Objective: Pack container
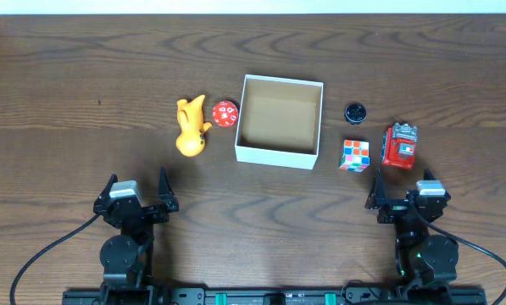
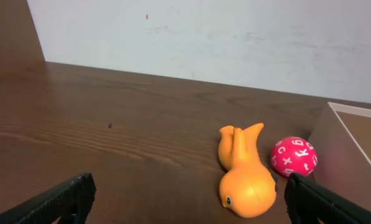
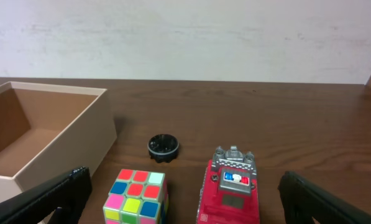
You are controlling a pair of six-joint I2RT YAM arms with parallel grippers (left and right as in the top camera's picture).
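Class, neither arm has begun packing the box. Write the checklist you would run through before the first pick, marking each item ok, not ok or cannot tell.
1. The container is upright and has nothing inside: ok.
2. The left jaws are apart and hold nothing: ok.
3. The right jaws are apart and hold nothing: ok.
4. The red ball stands clear of the container's wall: cannot tell.
5. The orange toy lies on the left arm's side: ok.
6. The cube, red toy truck and black cap are apart from one another: ok.

Open white container (image 1: 280,154), mid-table, upright.
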